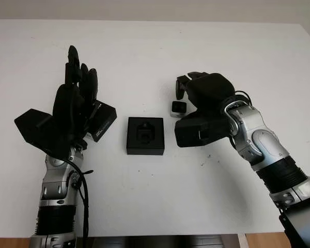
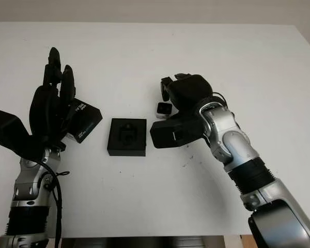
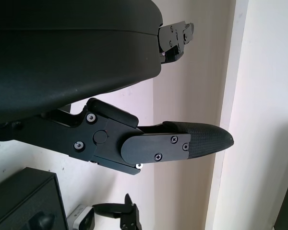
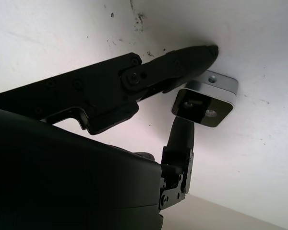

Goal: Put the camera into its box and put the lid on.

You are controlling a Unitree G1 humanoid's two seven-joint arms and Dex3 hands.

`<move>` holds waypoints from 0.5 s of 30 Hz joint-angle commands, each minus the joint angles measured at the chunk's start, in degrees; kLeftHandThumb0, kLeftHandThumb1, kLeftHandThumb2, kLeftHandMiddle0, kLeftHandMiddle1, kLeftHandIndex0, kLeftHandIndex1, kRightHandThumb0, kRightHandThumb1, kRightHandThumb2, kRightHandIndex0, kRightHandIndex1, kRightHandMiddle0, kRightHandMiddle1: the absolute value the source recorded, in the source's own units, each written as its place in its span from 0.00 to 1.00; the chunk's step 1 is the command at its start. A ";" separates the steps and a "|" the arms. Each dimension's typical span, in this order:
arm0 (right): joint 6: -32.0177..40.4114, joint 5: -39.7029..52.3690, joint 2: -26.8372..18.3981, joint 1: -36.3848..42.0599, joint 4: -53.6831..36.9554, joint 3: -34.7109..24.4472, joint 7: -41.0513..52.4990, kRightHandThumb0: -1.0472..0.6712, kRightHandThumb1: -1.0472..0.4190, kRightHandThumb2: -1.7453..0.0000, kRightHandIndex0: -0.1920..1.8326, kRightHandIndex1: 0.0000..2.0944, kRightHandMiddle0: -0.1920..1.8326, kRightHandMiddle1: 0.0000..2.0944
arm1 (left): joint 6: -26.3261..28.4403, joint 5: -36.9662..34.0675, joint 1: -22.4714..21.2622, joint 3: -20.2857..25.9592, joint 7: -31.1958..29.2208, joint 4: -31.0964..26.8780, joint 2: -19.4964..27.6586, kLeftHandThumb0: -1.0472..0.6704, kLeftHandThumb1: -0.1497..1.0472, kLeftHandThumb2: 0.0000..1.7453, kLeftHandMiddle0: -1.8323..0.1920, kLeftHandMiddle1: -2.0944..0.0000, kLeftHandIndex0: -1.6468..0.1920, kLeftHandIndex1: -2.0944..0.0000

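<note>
The small silver camera [image 1: 178, 108] with a dark front lies on the white table [image 1: 155, 51], just right of the open black box [image 1: 144, 135]. My right hand [image 1: 188, 93] covers the camera from the right. In the right wrist view one finger [image 4: 182, 62] stands at one side of the camera [image 4: 204, 98] and another fingertip [image 4: 181, 136] at the opposite side, not yet gripping it. The box's black lid [image 1: 101, 121] sits at an angle left of the box. My left hand [image 1: 75, 98] is raised over the lid's left side, open and holding nothing.
The box's dark foam insert [image 1: 144, 132] has a moulded recess. A few small dark specks [image 1: 202, 164] mark the table below my right hand. The table's far edge [image 1: 155, 20] meets a pale wall.
</note>
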 commanded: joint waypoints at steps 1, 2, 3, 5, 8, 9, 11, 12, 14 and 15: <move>-0.37 0.65 0.34 -1.03 1.36 0.13 -0.37 0.22 0.06 0.97 0.21 0.04 0.16 0.69 | -0.45 0.32 -0.07 0.20 0.36 -0.57 -0.22 0.17 1.00 0.25 1.00 1.00 1.00 1.00; -0.50 0.88 0.46 -1.21 2.08 0.13 -0.60 0.22 0.06 0.97 0.22 0.04 0.17 0.70 | -0.34 0.46 -0.02 0.06 0.39 -0.66 -0.12 0.17 1.00 0.25 1.00 1.00 1.00 1.00; -0.64 1.18 0.58 -1.38 2.76 0.12 -0.79 0.22 0.06 0.97 0.22 0.04 0.18 0.71 | -0.38 0.80 0.07 -0.16 0.35 -0.68 0.09 0.16 1.00 0.25 1.00 1.00 1.00 1.00; -1.33 2.01 0.69 -1.46 3.76 0.02 -1.70 0.22 0.06 0.97 0.23 0.04 0.19 0.72 | -0.41 1.08 0.12 -0.35 0.02 -0.59 0.33 0.16 1.00 0.27 1.00 1.00 1.00 1.00; -1.90 2.56 0.70 -1.64 4.41 0.24 -2.27 0.22 0.06 0.97 0.24 0.04 0.19 0.74 | -0.21 1.46 0.13 -0.44 -0.11 -0.65 0.48 0.16 1.00 0.27 1.00 1.00 1.00 1.00; -1.96 2.59 0.79 -1.65 4.49 0.29 -2.53 0.22 0.06 0.97 0.25 0.05 0.19 0.75 | -0.24 1.48 0.12 -0.45 -0.20 -0.63 0.50 0.16 1.00 0.28 1.00 1.00 1.00 1.00; -2.20 2.94 0.97 -1.55 4.53 0.16 -3.09 0.22 0.06 0.97 0.25 0.05 0.19 0.77 | -0.24 1.30 0.11 -0.38 -0.39 -0.60 0.47 0.16 1.00 0.28 1.00 1.00 1.00 1.00; -2.52 3.19 0.97 -1.49 4.56 0.08 -3.40 0.22 0.07 0.97 0.26 0.05 0.19 0.78 | -0.17 1.23 0.12 -0.34 -0.43 -0.59 0.46 0.16 1.00 0.27 1.00 1.00 1.00 1.00; -2.65 3.46 0.95 -1.49 4.41 0.12 -3.27 0.22 0.07 0.97 0.26 0.05 0.19 0.80 | -0.11 1.59 0.17 -0.40 -0.26 -0.60 0.56 0.16 1.00 0.27 1.00 1.00 1.00 1.00; -2.66 3.49 0.91 -1.49 4.31 0.18 -3.19 0.21 0.06 0.97 0.25 0.04 0.19 0.81 | -0.22 1.70 0.22 -0.44 -0.35 -0.55 0.63 0.16 1.00 0.28 1.00 1.00 1.00 1.00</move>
